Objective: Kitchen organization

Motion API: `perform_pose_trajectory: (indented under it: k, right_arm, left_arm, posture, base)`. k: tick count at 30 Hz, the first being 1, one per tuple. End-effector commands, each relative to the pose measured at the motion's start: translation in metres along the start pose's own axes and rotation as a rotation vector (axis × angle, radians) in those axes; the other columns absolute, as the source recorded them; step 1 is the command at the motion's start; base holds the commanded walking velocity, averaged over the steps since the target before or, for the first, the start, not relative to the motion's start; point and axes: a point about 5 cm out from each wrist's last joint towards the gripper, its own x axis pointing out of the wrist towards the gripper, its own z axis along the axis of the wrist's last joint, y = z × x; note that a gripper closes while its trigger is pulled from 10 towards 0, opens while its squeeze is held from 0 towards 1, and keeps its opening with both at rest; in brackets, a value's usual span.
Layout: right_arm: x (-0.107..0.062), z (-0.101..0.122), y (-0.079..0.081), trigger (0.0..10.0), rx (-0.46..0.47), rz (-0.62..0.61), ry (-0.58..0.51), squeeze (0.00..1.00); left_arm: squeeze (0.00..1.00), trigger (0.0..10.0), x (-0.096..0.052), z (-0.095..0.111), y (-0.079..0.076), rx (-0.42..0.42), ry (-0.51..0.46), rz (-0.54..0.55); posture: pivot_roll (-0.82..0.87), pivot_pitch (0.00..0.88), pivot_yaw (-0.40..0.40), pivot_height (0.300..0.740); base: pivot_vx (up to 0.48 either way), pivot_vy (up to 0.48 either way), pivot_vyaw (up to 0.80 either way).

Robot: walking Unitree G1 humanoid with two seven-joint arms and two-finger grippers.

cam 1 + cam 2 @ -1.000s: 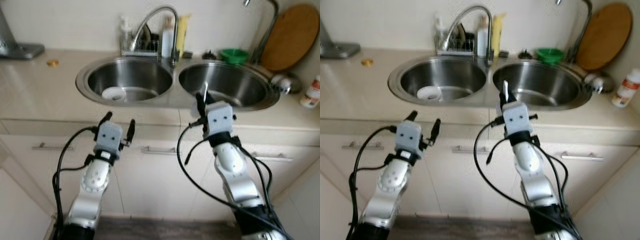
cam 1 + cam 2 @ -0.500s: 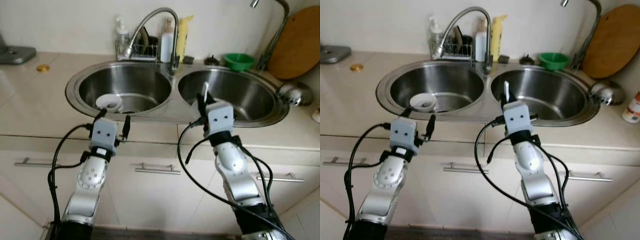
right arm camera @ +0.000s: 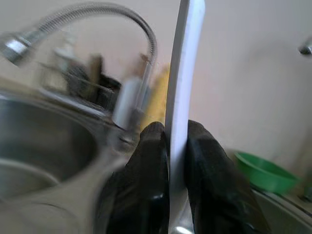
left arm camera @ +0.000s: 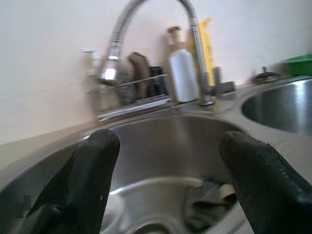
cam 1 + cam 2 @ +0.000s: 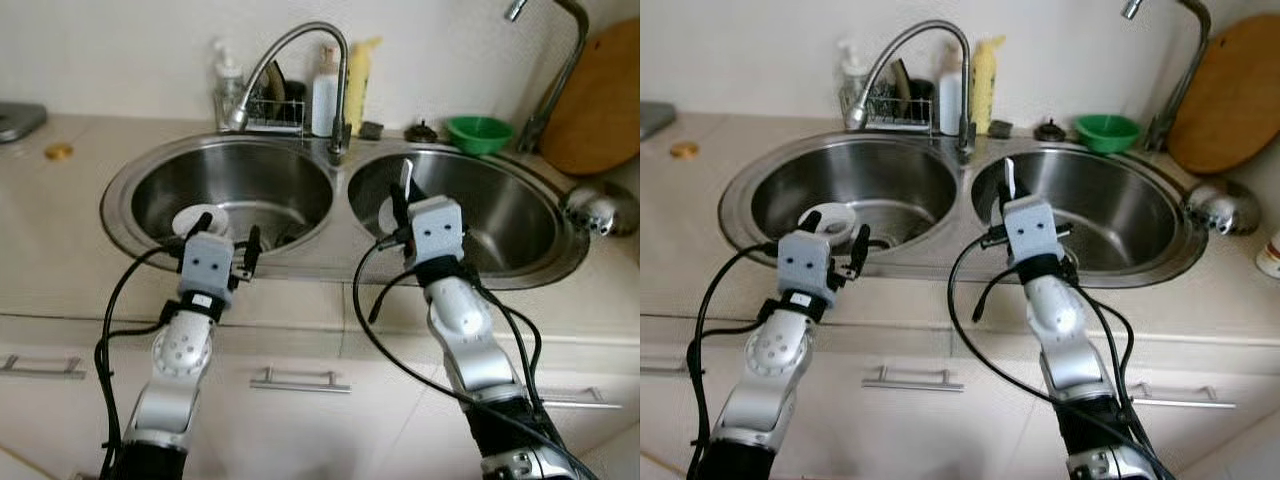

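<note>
Low in the frame, the left gripper [image 5: 227, 237] is hovering with fingers spread wide at the near rim of the left sink basin [image 5: 150, 190]. Right of centre, the right gripper [image 5: 400, 203] is pinching a thin white plate [image 3: 183, 97] (held on edge, upright) over the right sink basin [image 5: 520, 225]. A small white bowl [image 5: 199, 218] is lying in the left basin, and farther back the faucet [image 5: 290, 55] is arching over the back of that basin.

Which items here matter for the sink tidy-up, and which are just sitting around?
In play:
- thin white flat utensil, clamped upright in the right end effector
- small white round bowl in the left steel sink basin
- left end effector, open, just before that bowl

Lying about:
- green plastic bowl
- round wooden cutting board
- yellow bottle
- white bottle
</note>
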Motion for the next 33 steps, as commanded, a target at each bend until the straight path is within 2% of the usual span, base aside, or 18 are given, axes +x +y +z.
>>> perform_pose_trajectory:
  k: [1,4,5,6,7,11,12,16,17,18,21,24,27,28,33]
  right_arm:
    - [0.002,-0.006,-0.009,0.0,0.010,-0.024,0.041,0.00]
    - [0.011,-0.013,-0.012,0.0,0.031,-0.019,0.110,0.00]
    - [0.014,-0.016,-0.014,3.3,0.040,-0.027,0.138,0.00]
    - [0.016,-0.017,-0.015,3.3,0.046,-0.033,0.155,0.00]
    - [0.020,-0.020,-0.017,10.0,0.066,-0.040,0.188,0.00]
    - [0.029,-0.033,-0.019,10.0,0.137,-0.047,0.318,0.00]
    - [0.030,-0.042,-0.021,10.0,0.176,-0.055,0.407,0.00]
    - [0.030,-0.048,-0.026,10.0,0.205,-0.078,0.452,0.00]
    - [0.029,-0.053,-0.028,10.0,0.205,-0.080,0.488,0.35]
    - [0.026,-0.058,-0.028,10.0,0.229,-0.081,0.517,1.00]
    - [0.027,-0.057,-0.030,10.0,0.272,-0.080,0.504,1.00]
    - [0.027,-0.056,-0.031,10.0,0.276,-0.082,0.499,1.00]
    - [0.030,-0.050,-0.037,10.0,0.286,-0.107,0.450,1.00]
    - [0.031,-0.046,-0.038,10.0,0.310,-0.107,0.413,1.00]
    - [0.031,-0.039,-0.034,10.0,0.343,-0.096,0.363,1.00]
  left_arm:
    - [0.00,10.0,0.003,0.006,-0.008,0.003,-0.024,-0.026]
    - [0.00,10.0,0.002,0.006,-0.009,0.014,-0.029,-0.034]
    - [0.00,10.0,0.002,0.007,-0.009,0.011,-0.032,-0.033]
    - [0.00,10.0,0.002,0.007,-0.009,0.009,-0.034,-0.032]
    - [0.00,10.0,0.002,0.008,-0.009,0.006,-0.039,-0.030]
    - [0.00,10.0,0.003,0.009,-0.009,0.005,-0.045,-0.027]
    - [0.00,10.0,0.003,0.009,-0.010,0.005,-0.046,-0.026]
    - [0.00,10.0,0.002,0.010,-0.009,0.008,-0.051,-0.025]
    - [0.00,10.0,0.002,0.011,-0.009,0.009,-0.053,-0.024]
    - [0.00,10.0,0.002,0.011,-0.009,0.009,-0.054,-0.023]
    - [0.00,10.0,0.002,0.011,-0.009,0.008,-0.056,-0.021]
    - [0.00,10.0,0.002,0.012,-0.009,0.003,-0.059,-0.021]
    - [0.00,10.0,0.002,0.013,-0.011,-0.010,-0.069,-0.024]
    - [0.00,10.0,0.003,0.013,-0.012,-0.011,-0.067,-0.026]
    - [0.00,10.0,0.004,0.012,-0.013,-0.014,-0.064,-0.028]
  posture:
    - [0.01,0.000,-0.035,0.740]
    - [0.01,0.000,-0.037,0.740]
    - [0.01,0.000,-0.038,0.740]
    - [0.01,0.000,-0.038,0.740]
    - [0.01,0.000,-0.039,0.740]
    - [0.01,0.000,-0.041,0.740]
    - [0.02,0.000,-0.043,0.740]
    - [0.02,0.000,-0.046,0.740]
    - [0.02,0.000,-0.046,0.740]
    - [0.02,0.000,-0.047,0.740]
    - [0.02,0.000,-0.047,0.740]
    - [0.02,0.000,-0.045,0.740]
    - [0.01,0.000,-0.041,0.740]
    - [0.01,0.000,-0.040,0.740]
    - [0.01,0.000,-0.036,0.740]
  base:
    - [0.266,0.000,0.00]
    - [0.080,0.000,0.00]
    - [0.000,0.000,0.00]
    - [0.000,0.000,0.00]
    - [0.000,0.000,0.00]
    - [0.000,0.000,0.00]
    - [0.000,0.000,0.00]
    - [0.000,0.000,0.00]
    - [0.000,0.000,0.00]
    - [0.000,0.000,0.00]
    - [0.000,0.000,0.00]
    - [0.000,0.000,0.00]
    - [0.000,0.000,0.00]
    - [0.000,0.000,0.00]
    - [0.000,0.000,0.00]
